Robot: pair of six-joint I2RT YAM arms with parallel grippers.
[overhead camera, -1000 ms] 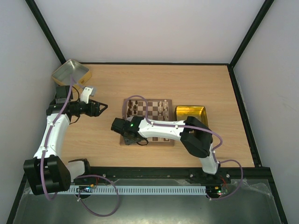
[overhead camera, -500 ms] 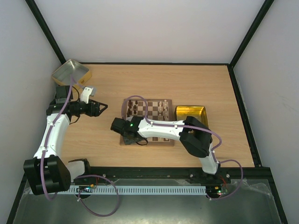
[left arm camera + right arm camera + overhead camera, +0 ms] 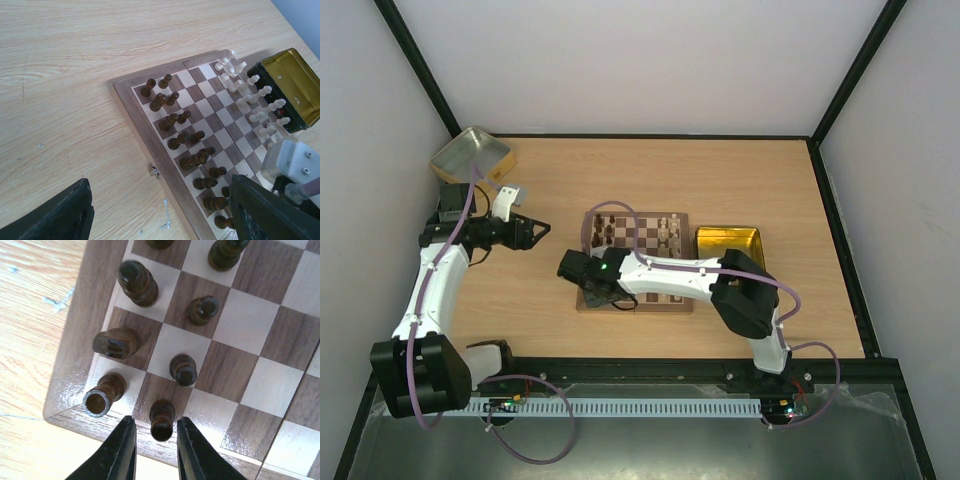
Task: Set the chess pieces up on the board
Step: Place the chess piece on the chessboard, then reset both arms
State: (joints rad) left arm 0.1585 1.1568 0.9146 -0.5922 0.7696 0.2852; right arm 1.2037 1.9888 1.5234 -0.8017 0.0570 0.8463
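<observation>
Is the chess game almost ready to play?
Almost. Dark pieces stand in two rows on one side of the board, pale pieces on the other. The right gripper straddles a dark pawn in the board's near corner, jaws slightly apart. Still to do: back away; I see no pieces in the tray.

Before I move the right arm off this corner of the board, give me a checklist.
1. Dark pawn upright on its square: ok.
2. Right gripper fingers off the pawn: cannot tell; gap on one side, other very close.
3. Corner piece clear of the fingers: ok, but near.
4. Left gripper open, empty, off the board: ok.
</observation>
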